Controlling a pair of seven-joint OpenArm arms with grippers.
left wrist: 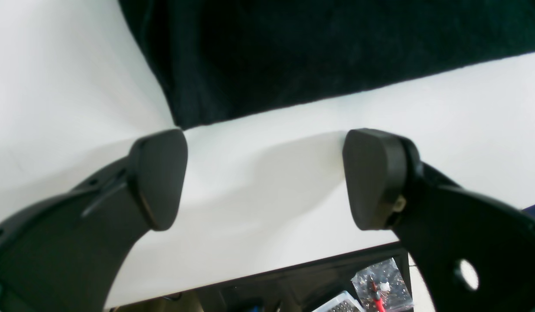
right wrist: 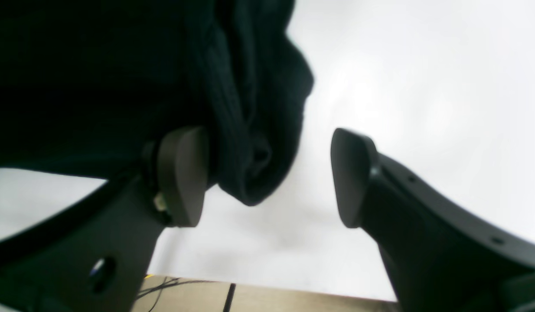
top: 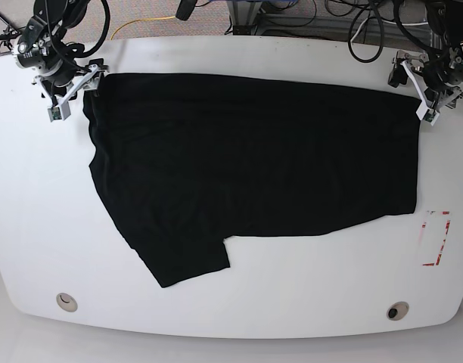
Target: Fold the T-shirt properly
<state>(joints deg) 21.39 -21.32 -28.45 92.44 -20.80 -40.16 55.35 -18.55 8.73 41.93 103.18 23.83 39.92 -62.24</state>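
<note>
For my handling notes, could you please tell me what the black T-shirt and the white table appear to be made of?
The black T-shirt looks like soft matte knit cloth: it lies limp, wrinkled, with a bunched ribbed edge. The white table seems a smooth, hard, faintly glossy board, perhaps laminate.

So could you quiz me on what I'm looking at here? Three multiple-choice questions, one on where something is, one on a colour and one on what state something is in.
1. Where on the T-shirt do the two grippers sit?
A. at its two far corners
B. over its middle
C. by the near sleeve

2. What colour is the table?
A. brown
B. white
C. grey

3. How does the left gripper stand?
A. shut on cloth
B. open, holding nothing
C. shut, empty

Answers:
1 A, the base view shows one gripper at each far corner.
2 B, the bare top is white all round the shirt.
3 B, only bare table shows between its parted pads.
</note>
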